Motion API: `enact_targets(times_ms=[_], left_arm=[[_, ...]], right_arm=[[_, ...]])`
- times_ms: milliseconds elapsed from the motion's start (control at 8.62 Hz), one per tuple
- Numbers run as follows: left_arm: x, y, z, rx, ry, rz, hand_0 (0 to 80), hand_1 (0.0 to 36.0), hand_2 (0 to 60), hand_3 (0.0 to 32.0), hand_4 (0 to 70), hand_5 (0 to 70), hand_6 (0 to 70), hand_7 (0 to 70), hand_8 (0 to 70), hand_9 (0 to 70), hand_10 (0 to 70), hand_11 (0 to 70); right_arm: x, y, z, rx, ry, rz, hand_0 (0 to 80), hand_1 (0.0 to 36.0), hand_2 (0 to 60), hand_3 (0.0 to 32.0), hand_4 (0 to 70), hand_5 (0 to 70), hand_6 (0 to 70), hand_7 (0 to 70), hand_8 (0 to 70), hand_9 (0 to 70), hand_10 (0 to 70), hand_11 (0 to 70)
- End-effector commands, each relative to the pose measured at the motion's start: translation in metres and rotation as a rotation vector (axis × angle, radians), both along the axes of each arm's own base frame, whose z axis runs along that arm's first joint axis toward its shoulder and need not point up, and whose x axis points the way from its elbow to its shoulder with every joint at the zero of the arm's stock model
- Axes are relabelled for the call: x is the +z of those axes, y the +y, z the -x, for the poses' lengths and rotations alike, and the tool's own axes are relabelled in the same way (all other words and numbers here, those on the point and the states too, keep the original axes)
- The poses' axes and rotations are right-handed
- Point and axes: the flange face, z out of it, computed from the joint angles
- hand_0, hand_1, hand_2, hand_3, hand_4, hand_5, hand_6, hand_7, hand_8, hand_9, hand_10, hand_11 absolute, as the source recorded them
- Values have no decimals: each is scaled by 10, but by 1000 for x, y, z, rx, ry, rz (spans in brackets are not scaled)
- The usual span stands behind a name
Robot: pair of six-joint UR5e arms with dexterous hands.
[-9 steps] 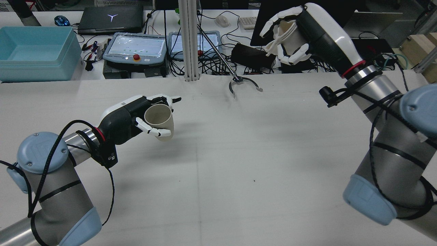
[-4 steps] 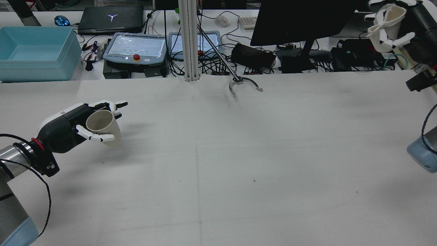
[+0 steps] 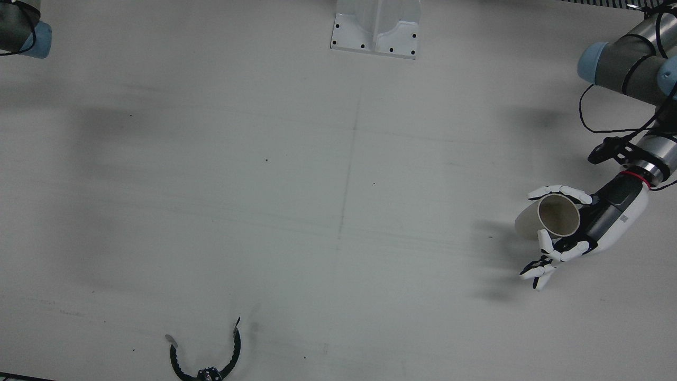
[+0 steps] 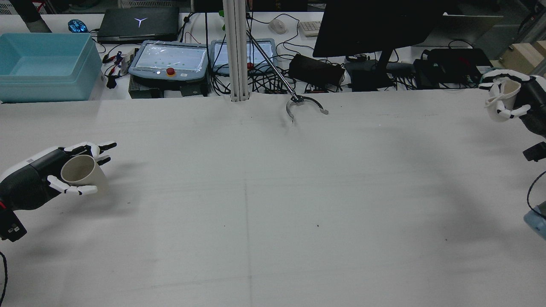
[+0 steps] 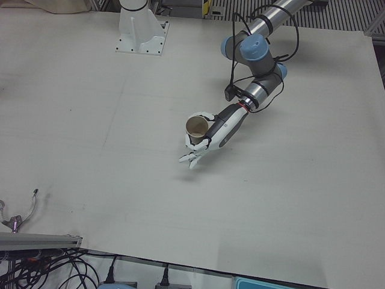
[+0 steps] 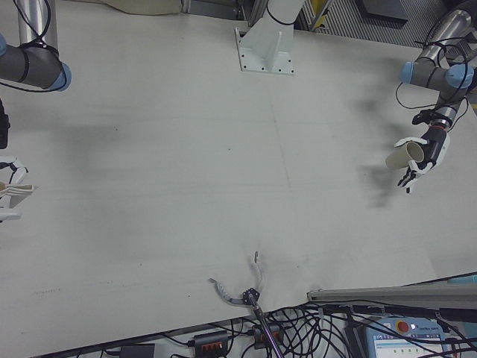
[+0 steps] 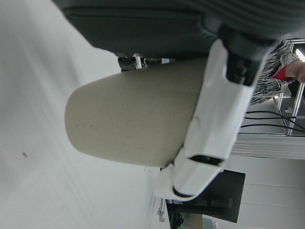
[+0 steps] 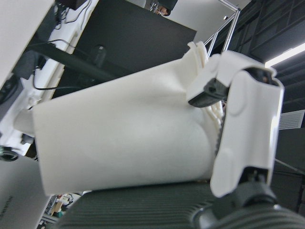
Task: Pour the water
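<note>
My left hand (image 4: 30,183) is shut on a beige cup (image 4: 83,175) just above the table near its left edge, the cup tipped with its mouth up and towards the robot. The front view shows the same cup (image 3: 550,217) and left hand (image 3: 603,222) at the right, as do the left-front view's cup (image 5: 195,127) and the right-front view's cup (image 6: 406,154). My right hand (image 4: 531,100) is shut on a white cup (image 4: 505,100) at the table's far right edge, held off the surface. That white cup (image 8: 128,138) fills the right hand view.
A reacher tool's claw (image 4: 305,105) lies on the table at the far middle, also the claw (image 3: 206,360) in the front view. Beyond the far edge stand a blue bin (image 4: 42,64), teach pendants (image 4: 168,59), a monitor (image 4: 375,25) and cables. A white mount base (image 3: 375,32) sits between the arms.
My left hand has carried the beige cup leftward and nearer the robot. My right hand has swung the white cup from high over the monitor out to the far right and lower.
</note>
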Motion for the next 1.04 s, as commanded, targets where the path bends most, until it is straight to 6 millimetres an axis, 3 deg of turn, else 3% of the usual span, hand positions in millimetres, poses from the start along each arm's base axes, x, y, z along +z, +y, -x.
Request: enact_targets(times_ms=[0,116,232,348,464,580,696,812,929], left_arm=[[56,17,22,-16,-17,-11,800,360,600,0,313,700,132,119,38,9,53,122],[56,12,31,-36,-13,-15,800,360,600,0,315,700,132,119,38,9,52,122],[65,15,39,-46,-22,-10,800,360,600,0,313,700,130,116,38,9,52,121],[82,20,43,-47,-31,-17,800,360,600,0,310,700,130,115,38,9,51,120],[94,19,43,-54,-45,-29,800,360,600,0,305,700,130,115,39,9,52,122],[109,19,43,-58,-61,-39,800,360,600,0,309,700,131,118,39,9,52,121],[137,20,42,-60,-74,-30,800,360,600,0,305,700,129,117,39,9,51,120],[158,20,42,-58,-87,-18,800,360,566,0,304,700,131,117,42,9,50,119],[166,21,43,-64,-110,-24,800,360,446,0,308,700,135,119,44,9,50,118]], right_arm=[[108,25,12,43,24,77,635,360,600,0,234,239,536,618,563,700,165,275],[108,25,12,51,12,78,657,360,600,0,206,233,506,571,537,700,150,254],[108,27,11,48,3,78,728,360,600,0,172,226,476,531,502,664,122,215],[109,28,12,35,-22,81,692,356,557,0,114,166,343,369,296,392,14,36],[108,27,13,17,-74,79,538,192,6,0,4,58,105,2,11,0,0,0],[108,28,11,13,-99,79,499,137,0,60,0,36,31,0,0,0,0,0],[106,27,11,8,-113,76,486,116,0,170,0,28,1,0,0,0,0,0],[95,21,11,10,-118,52,482,113,0,252,0,27,0,0,0,0,0,0],[89,18,12,8,-122,40,485,125,0,268,0,31,5,0,0,0,0,0]])
